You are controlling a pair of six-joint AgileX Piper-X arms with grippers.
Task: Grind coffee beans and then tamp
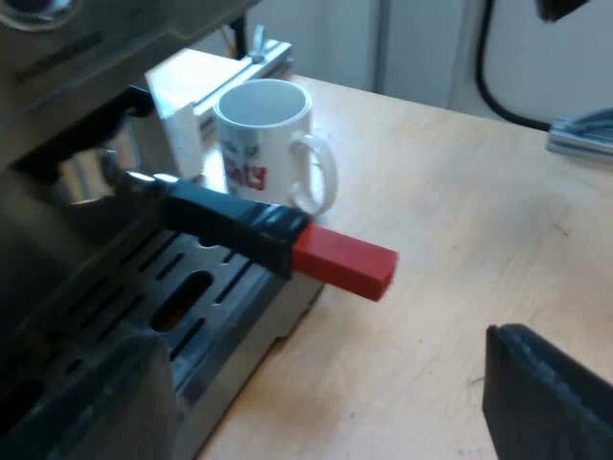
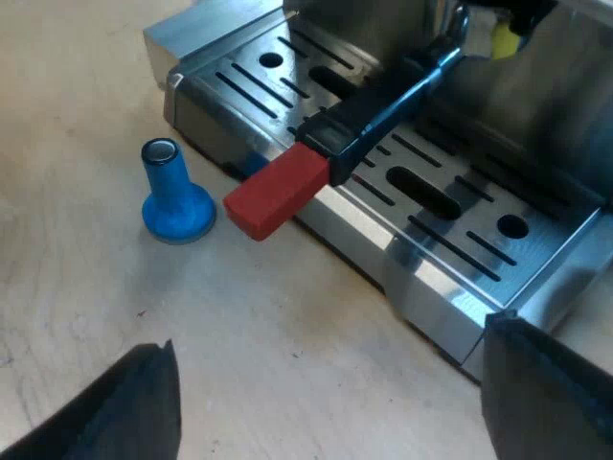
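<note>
nearest the left wrist, the left gripper (image 1: pixel 326 383) hangs over the wooden counter (image 1: pixel 450 220) with its fingers (image 1: pixel 551 398) spread wide and nothing between them; just beyond them comes the red end (image 1: pixel 345 261), then the dark handle (image 1: pixel 230 218) it caps, and that runs back to the metal holder (image 1: pixel 86 177), which looks seated up under the front of the espresso machine (image 1: pixel 57 57); the handle passes above the slotted drip tray (image 1: pixel 182 297) and the red end pokes out over the counter; from here i cannot see into the holder's basket; farther off a white mug (image 1: pixel 268 144) stands upright on the counter, close beside the machine.

the right gripper (image 2: pixel 330 369) hovers low over the counter as well, fingers (image 2: pixel 91 417) wide apart and empty; a little beyond them the blue tamper (image 2: pixel 177 196) stands upright on its base on the counter, near the red end but apart from it, and close to the tray's corner; past it lie the tray and the handle reaching in toward the machine.

as i read it, the job is in its early part; the holder is in place at the machine, but whether any beans are ground into it i cannot tell; the tamper sits untouched, so tamping is not yet done; what is left, i judge, is to finish or confirm the grind, take the holder out by its handle, and press the grounds with the tamper.
</note>
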